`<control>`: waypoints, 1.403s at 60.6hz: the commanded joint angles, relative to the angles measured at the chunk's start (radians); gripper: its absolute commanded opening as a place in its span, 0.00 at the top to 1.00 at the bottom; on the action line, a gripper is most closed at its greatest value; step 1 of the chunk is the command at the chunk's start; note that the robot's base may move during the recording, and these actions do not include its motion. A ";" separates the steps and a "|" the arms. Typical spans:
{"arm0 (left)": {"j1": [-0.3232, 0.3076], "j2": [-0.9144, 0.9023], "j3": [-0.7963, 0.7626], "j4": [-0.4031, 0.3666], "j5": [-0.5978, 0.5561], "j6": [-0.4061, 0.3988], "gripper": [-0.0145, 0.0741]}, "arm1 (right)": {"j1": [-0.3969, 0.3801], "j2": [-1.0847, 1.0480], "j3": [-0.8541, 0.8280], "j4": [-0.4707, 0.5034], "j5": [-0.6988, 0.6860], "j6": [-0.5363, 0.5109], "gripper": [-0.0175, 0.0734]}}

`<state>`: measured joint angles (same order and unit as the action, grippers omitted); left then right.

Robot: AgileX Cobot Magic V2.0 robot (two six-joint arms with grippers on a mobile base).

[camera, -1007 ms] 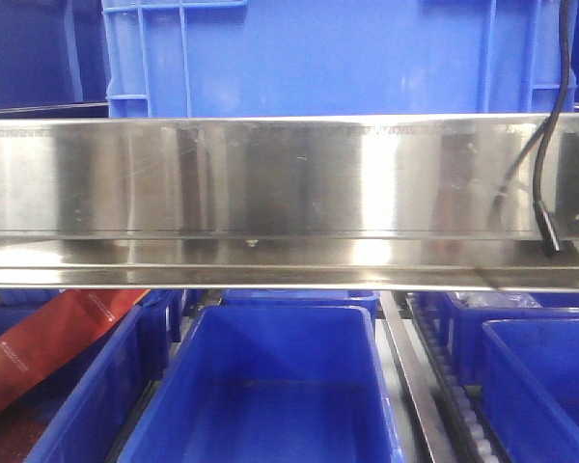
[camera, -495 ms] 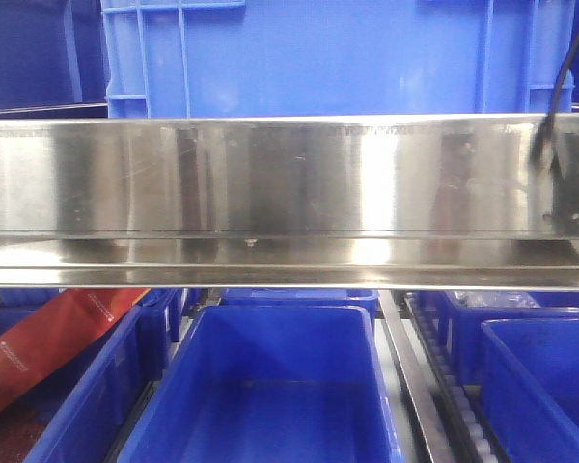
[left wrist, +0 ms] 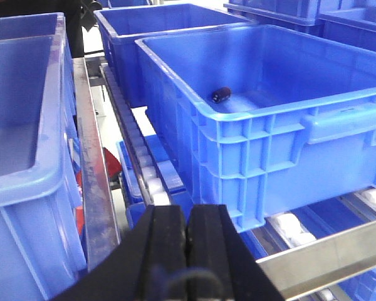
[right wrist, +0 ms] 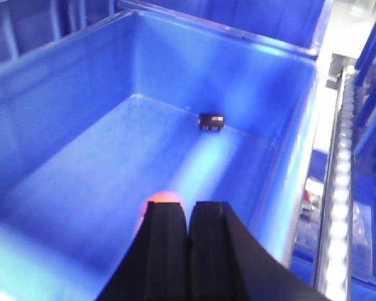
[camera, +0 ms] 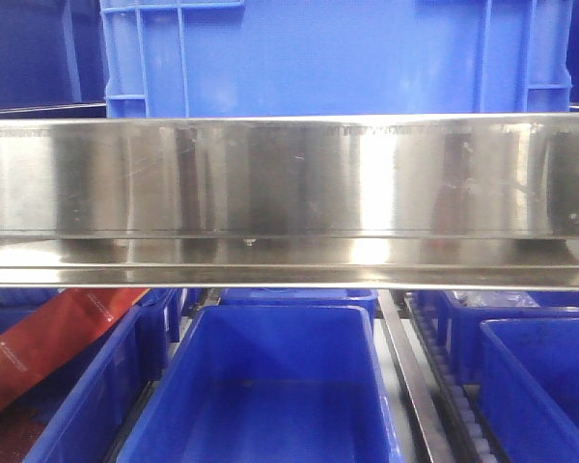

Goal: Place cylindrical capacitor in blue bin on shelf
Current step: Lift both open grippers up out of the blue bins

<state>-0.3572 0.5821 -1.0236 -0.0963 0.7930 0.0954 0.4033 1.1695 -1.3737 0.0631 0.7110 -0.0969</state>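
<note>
The cylindrical capacitor [right wrist: 211, 121] lies on its side on the floor of a blue bin [right wrist: 62, 94], near the far wall. It also shows in the left wrist view [left wrist: 222, 95], inside the same bin [left wrist: 276, 110]. My right gripper [right wrist: 188, 210] is shut and empty, above the bin floor and short of the capacitor. My left gripper [left wrist: 187, 216] is shut and empty, outside the bin, low by its near left corner. The shelf's steel front rail [camera: 289, 183] spans the front view. Neither gripper shows there.
Other blue bins stand left [left wrist: 25, 125] and behind [left wrist: 156, 25], with a roller track [left wrist: 147, 175] and a steel rail [left wrist: 94, 188] between them. An orange-red blob [right wrist: 161, 199] sits behind my right gripper's left finger. A red bag [camera: 48, 338] lies lower left.
In the front view a black cable hanging at the right has risen and left the frame. The shelf and bins have not moved.
</note>
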 commanded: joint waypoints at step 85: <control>0.004 -0.006 0.004 0.001 -0.026 -0.005 0.96 | -0.004 -0.796 0.839 -0.023 -0.426 0.003 0.99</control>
<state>-0.3572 0.5821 -1.0236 -0.0942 0.7819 0.0954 0.4033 0.3791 -0.5390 0.0493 0.3105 -0.0943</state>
